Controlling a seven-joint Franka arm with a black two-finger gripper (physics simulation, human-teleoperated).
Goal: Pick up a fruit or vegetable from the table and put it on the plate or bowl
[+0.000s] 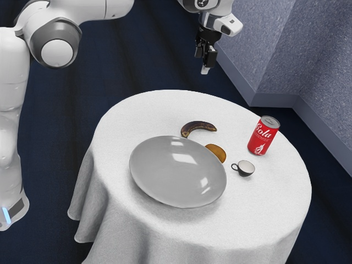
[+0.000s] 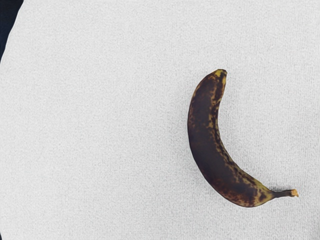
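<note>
Lying beside plate (image 1: 176,171) rim, banana (image 1: 195,126)

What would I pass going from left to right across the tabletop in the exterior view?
By their middles: plate → banana → brown rounded item beside the plate's rim → cup → cola can.

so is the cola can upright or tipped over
Upright. The cola can stands on its base on the table, its silver top facing up.
</note>
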